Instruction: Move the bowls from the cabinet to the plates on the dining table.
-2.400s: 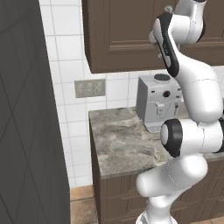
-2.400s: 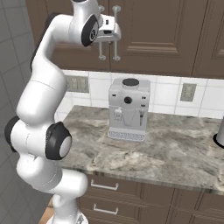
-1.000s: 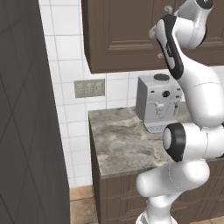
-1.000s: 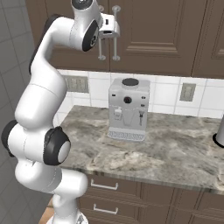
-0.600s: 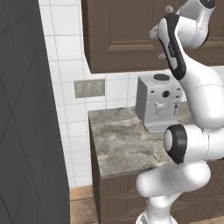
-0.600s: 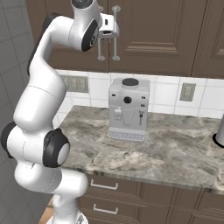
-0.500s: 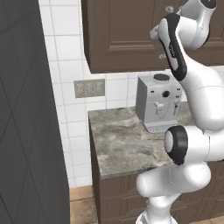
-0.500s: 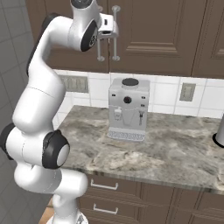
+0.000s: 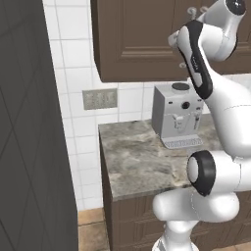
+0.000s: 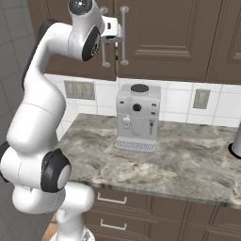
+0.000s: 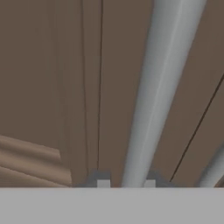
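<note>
Left base view: dark tall panel at far L, tiled wall w/ outlet plate (image 9: 99, 98), stone counter (image 9: 139, 157), coffee machine (image 9: 176, 114) at back.

Cabinet (image 10: 160, 37) above counter, L door slightly ajar; bowls not visible. Arm raised to door fronts.

Gripper (image 10: 120, 32) at silver bar handle (image 10: 124, 35) near L door edge. Hand view: handle (image 11: 159, 92) runs between fingertips (image 11: 102, 181), jaws still open around it. 2nd handle at far R edge.
</note>
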Controlling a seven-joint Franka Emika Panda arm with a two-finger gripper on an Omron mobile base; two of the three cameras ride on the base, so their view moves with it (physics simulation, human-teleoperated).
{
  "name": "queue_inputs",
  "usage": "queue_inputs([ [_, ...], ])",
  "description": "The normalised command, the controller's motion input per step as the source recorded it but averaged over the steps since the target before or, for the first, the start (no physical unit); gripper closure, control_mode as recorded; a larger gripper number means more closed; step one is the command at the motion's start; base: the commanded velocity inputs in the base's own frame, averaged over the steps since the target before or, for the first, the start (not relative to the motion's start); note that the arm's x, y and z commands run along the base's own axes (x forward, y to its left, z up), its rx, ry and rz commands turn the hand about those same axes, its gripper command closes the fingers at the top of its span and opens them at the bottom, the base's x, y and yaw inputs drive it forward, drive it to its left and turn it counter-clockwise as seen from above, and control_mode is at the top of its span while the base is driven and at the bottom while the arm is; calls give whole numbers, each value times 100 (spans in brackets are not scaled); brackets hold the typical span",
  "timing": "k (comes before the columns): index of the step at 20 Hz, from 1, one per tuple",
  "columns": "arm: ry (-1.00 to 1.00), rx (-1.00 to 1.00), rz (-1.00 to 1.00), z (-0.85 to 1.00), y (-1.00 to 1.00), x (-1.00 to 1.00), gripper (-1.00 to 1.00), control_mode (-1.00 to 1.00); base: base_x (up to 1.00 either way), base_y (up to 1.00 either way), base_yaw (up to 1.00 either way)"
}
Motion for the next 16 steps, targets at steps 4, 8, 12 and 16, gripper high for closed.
queue_inputs([
  [4, -13, -5, 0, 33, 51, -35, 100, -100, 0, 0, 0],
  [8, -11, -6, 0, 38, 58, -33, 100, -100, 0, 0, 0],
  [12, -10, -5, 0, 39, 64, -27, 100, -100, 0, 0, 0],
  [16, -10, -5, 0, 42, 70, -23, 100, -100, 0, 0, 0],
])
